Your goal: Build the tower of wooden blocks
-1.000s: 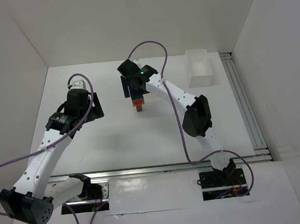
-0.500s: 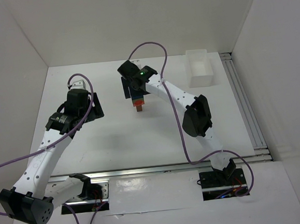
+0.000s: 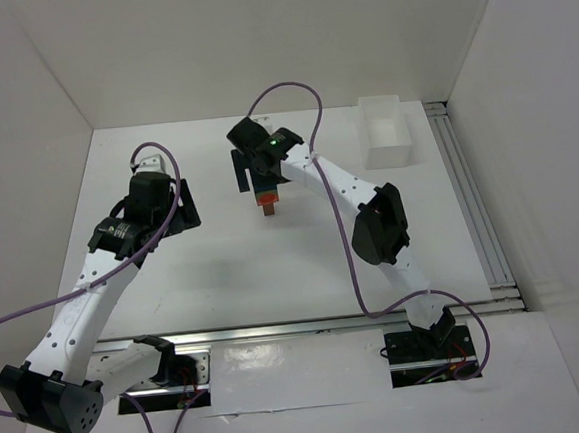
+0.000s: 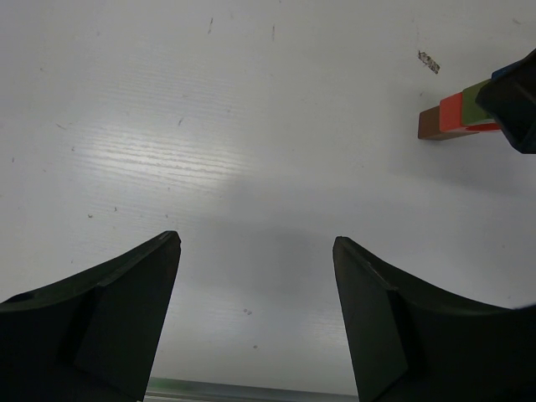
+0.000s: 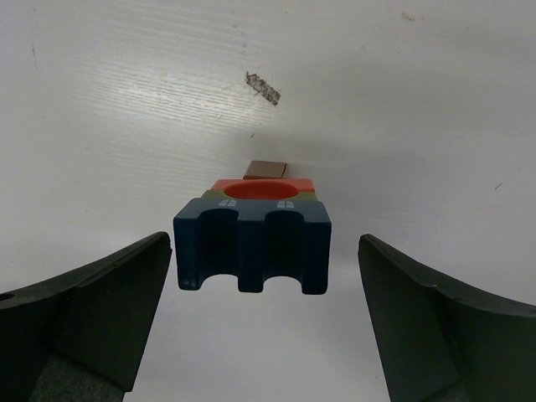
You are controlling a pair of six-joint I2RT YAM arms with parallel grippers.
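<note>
The tower [image 3: 267, 202] stands mid-table, far from the arm bases. In the right wrist view it is seen from above: a blue notched block [image 5: 251, 247] on top, then a green sliver [image 5: 209, 195], a red block [image 5: 261, 188] and a brown base [image 5: 266, 170]. My right gripper [image 5: 265, 243] is open, with its fingers [image 5: 92, 310] wide on either side of the blue block and not touching it. It hangs over the tower in the top view [image 3: 255, 172]. My left gripper [image 4: 255, 241] is open and empty above bare table, well left of the tower [image 4: 452, 115].
A white rectangular bin [image 3: 384, 132] stands at the back right. Metal rails [image 3: 475, 212] run along the table's right edge. White walls close in the back and both sides. The left arm [image 3: 121, 240] reaches over the left part of the table.
My right gripper has shifted slightly over the tower, with the jaws still apart. The tower and the left arm have not moved.
</note>
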